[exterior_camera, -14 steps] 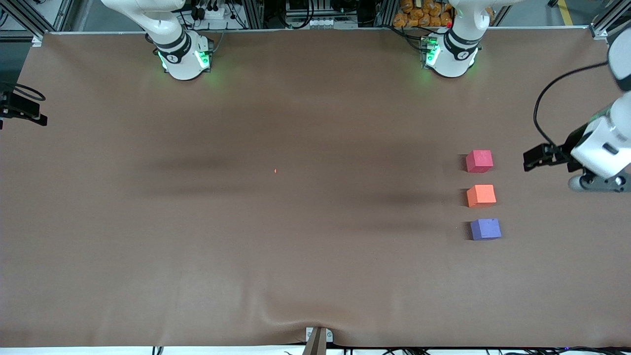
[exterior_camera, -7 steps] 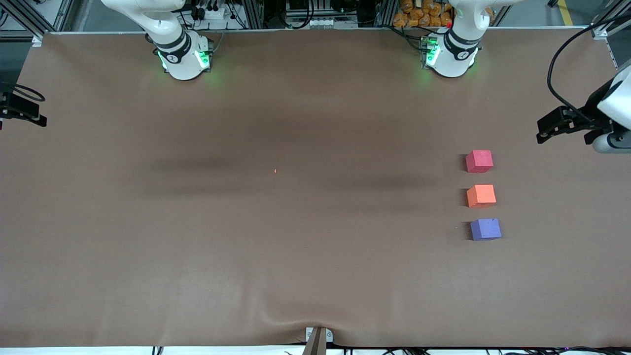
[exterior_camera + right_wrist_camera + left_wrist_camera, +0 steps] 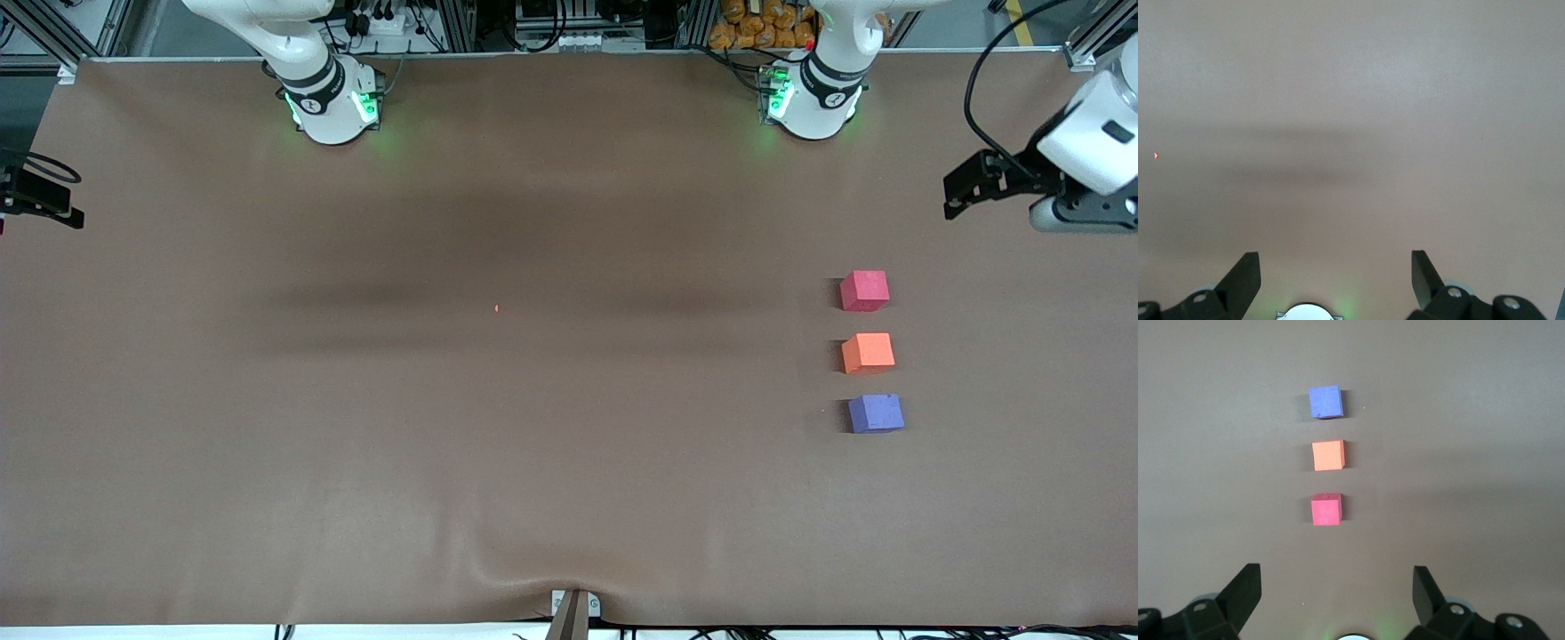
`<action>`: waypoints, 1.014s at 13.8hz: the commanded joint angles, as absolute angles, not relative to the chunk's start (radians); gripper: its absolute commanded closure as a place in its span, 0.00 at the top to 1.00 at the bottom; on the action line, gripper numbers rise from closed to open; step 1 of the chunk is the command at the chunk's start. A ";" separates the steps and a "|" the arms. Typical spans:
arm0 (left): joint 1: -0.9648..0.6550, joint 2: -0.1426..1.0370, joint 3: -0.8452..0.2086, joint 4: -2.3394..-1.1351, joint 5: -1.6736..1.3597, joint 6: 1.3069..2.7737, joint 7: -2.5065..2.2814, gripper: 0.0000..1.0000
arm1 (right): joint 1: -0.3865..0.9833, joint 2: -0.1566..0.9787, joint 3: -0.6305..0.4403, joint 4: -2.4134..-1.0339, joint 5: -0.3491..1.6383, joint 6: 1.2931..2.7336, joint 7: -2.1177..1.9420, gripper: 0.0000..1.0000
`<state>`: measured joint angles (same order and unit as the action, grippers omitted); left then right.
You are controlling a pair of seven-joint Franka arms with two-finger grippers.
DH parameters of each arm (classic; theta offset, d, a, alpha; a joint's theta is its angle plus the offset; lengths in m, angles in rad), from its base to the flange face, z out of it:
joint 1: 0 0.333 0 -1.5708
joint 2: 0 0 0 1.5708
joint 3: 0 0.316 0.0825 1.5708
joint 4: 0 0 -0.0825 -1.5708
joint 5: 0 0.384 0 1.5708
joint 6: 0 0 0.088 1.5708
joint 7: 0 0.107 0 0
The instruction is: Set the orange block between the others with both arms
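Observation:
Three small cubes stand in a row on the brown table toward the left arm's end. The orange block (image 3: 868, 352) (image 3: 1328, 455) sits between the red-pink cube (image 3: 864, 290) (image 3: 1326, 510), farther from the front camera, and the purple cube (image 3: 876, 413) (image 3: 1325, 402), nearer to it. My left gripper (image 3: 1336, 577) hangs open and empty high over the table, apart from the cubes, the red-pink one closest to it. The left arm's hand (image 3: 1086, 147) shows at the table's end. My right gripper (image 3: 1335, 261) is open and empty over bare table; the right arm waits.
The two arm bases (image 3: 331, 105) (image 3: 811, 100) glow green along the table's edge by the robots. A tiny red speck (image 3: 496, 308) (image 3: 1156, 155) lies mid-table. A black part with a cable (image 3: 40, 197) sits at the right arm's end. The brown mat (image 3: 533, 569) wrinkles near the front edge.
The left arm's hand has drawn away from beside the red-pink cube toward the robots' edge of the table. The three cubes and the right arm have not moved.

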<state>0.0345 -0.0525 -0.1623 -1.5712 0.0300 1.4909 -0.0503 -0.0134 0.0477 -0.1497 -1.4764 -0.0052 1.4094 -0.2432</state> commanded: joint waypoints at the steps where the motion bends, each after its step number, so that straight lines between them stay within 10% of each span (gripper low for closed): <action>1: 0.008 -0.094 -0.121 -1.595 0.008 1.499 -0.055 1.00 | -0.020 0.041 -0.140 -1.482 -0.026 1.414 -0.230 1.00; 4: -0.089 -0.086 0.021 -1.574 -0.003 1.502 -0.048 1.00 | -0.020 0.040 -0.140 -1.482 -0.026 1.414 -0.230 1.00; 14: -0.075 -0.087 0.032 -1.575 -0.015 1.494 -0.038 1.00 | -0.006 0.041 -0.137 -1.482 -0.014 1.437 -0.030 1.00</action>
